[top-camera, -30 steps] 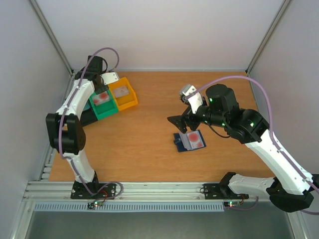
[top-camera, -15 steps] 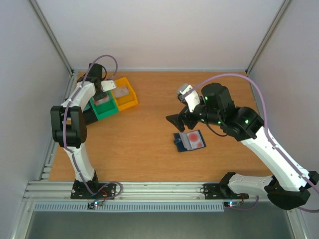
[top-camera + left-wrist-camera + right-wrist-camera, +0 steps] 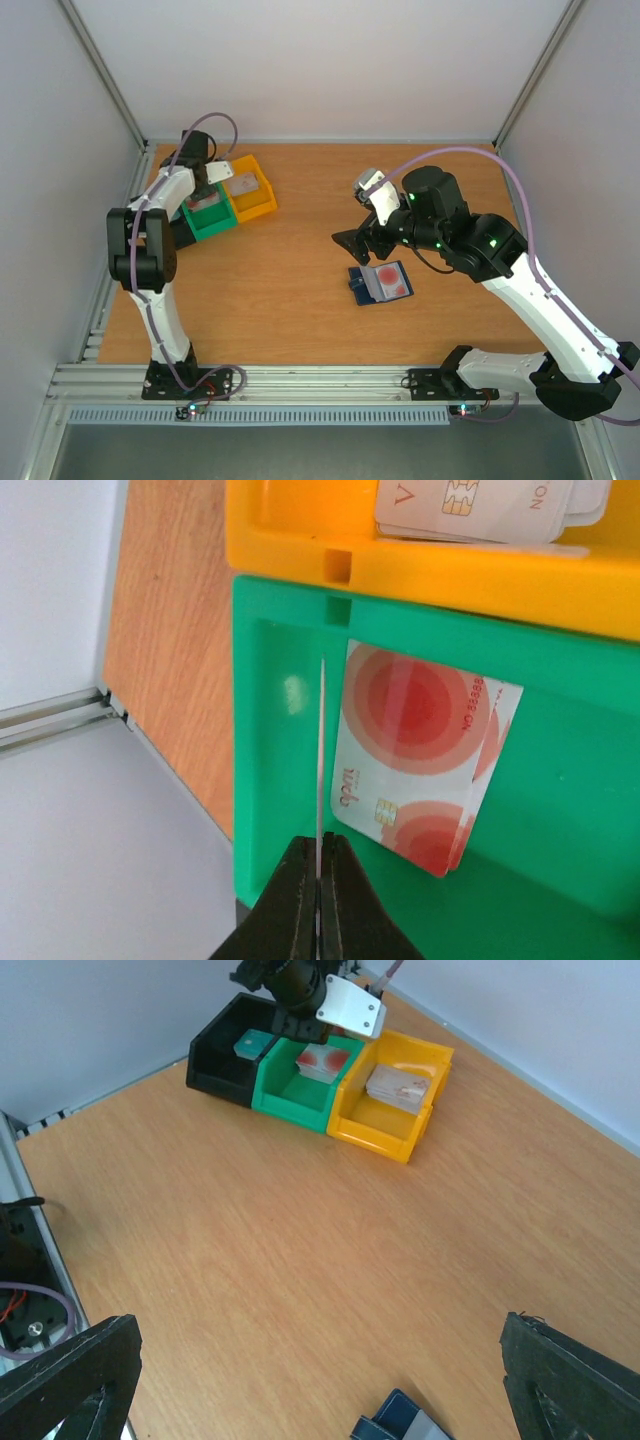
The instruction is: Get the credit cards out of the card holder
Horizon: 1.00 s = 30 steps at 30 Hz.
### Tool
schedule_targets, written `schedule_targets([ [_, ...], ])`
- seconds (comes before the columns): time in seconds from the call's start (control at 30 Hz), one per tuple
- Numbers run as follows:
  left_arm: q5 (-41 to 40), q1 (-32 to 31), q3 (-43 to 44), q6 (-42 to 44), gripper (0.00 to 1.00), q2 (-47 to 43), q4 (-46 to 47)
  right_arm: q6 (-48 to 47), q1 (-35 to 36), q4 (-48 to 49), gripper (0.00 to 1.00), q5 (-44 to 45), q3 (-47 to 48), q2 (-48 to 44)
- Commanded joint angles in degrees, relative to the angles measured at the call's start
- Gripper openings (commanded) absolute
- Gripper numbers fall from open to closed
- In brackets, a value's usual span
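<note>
The card holder (image 3: 372,285) lies open on the table, navy with a pale inner pocket, and a credit card with a red circle (image 3: 390,281) rests on it. My right gripper (image 3: 368,238) hovers well above and behind it, open and empty; its wrist view catches only a corner of the card holder (image 3: 400,1423) between the wide-spread fingers (image 3: 70,1380). My left gripper (image 3: 320,848) is shut on a thin credit card (image 3: 321,740) seen edge-on over the green bin (image 3: 280,780). Cards with red circles (image 3: 415,745) lie flat in that bin.
Three bins stand in a row at the back left: black (image 3: 178,235), green (image 3: 212,222) and yellow (image 3: 256,200). The yellow bin holds pale cards (image 3: 480,505), and the black one holds a teal card (image 3: 250,1042). The enclosure's left wall is close to the bins.
My left gripper has moved lower over the green bin, still holding its card. The right arm has shifted slightly left and stayed open.
</note>
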Motion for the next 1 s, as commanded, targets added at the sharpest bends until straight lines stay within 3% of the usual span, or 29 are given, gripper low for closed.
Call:
schedule_targets([
  [0.0,-1.5,-0.1,1.41,0.34,0.0,3.33,4.43,-0.51,-0.33,-0.42,0.99,-0.67,1.22,-0.36],
  [0.5,-3.57,-0.19,-0.68,2.47,0.0,5.88,11.6,-0.93,-0.33,-0.73,0.99,-3.7,1.06,-0.24],
  [0.77,-3.08,-0.19,-0.44,2.63,0.0,6.45,9.57,-1.04,-0.38,-1.09,0.98,-4.66,1.15,-0.6],
  [0.83,-2.73,-0.19,-0.29,2.41,0.08,6.46,8.2,-1.07,-0.39,-1.14,0.98,-4.74,1.24,-0.51],
  [0.97,-0.71,-0.03,0.78,0.92,0.36,5.67,4.61,-1.12,-0.33,-1.46,0.99,-5.05,1.33,-0.62],
])
